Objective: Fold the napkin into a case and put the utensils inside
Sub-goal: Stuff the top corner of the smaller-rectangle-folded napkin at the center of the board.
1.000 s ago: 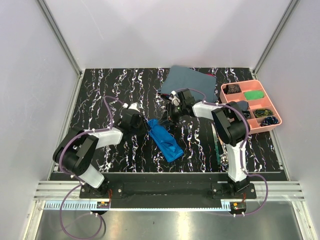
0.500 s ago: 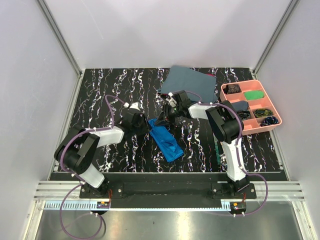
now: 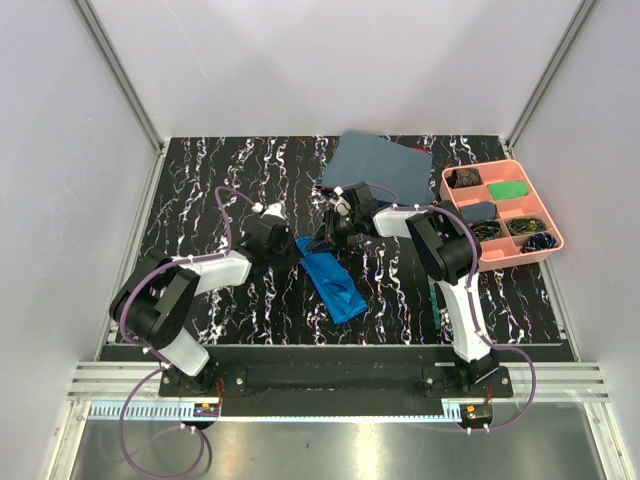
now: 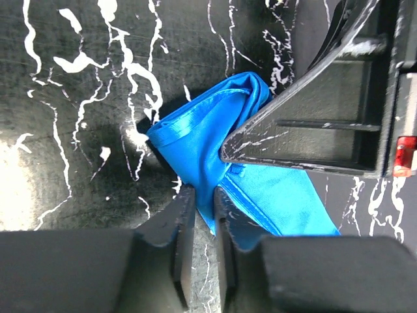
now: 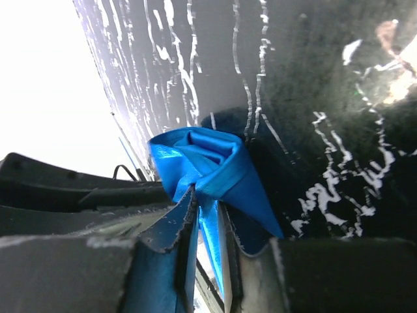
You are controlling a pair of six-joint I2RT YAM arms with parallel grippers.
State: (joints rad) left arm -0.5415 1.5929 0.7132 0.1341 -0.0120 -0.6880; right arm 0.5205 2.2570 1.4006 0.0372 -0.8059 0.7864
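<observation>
Left tool [image 4: 201,195] pressed nearly together, a thin layer of the napkin [image 3: 333,282] pinched between its tips. Right tool [image 5: 207,203] likewise clamped on a blue fold at the same end. The 2 tools sit just beside each other at the strip's 11 o'clock end; in the left wrist view the right tool's finger lies against the bunched corner. Napkin lies near the middle of the surface [image 3: 200,200] as 1 narrow strip running 11 to 5 o'clock, flat at the 5 o'clock end, puckered at the 11 o'clock end. Utensils [image 3: 436,295] at about 4 o'clock from the strip, well apart, partly hidden by the right arm. Risks, as I read it: 2 tools this close on 1 slick edge could knock fingers. An uneven pull would drag the strip or spring the folds open. A grip on only 1 layer would leave the mouth shut, and cutlery would snag there.
</observation>
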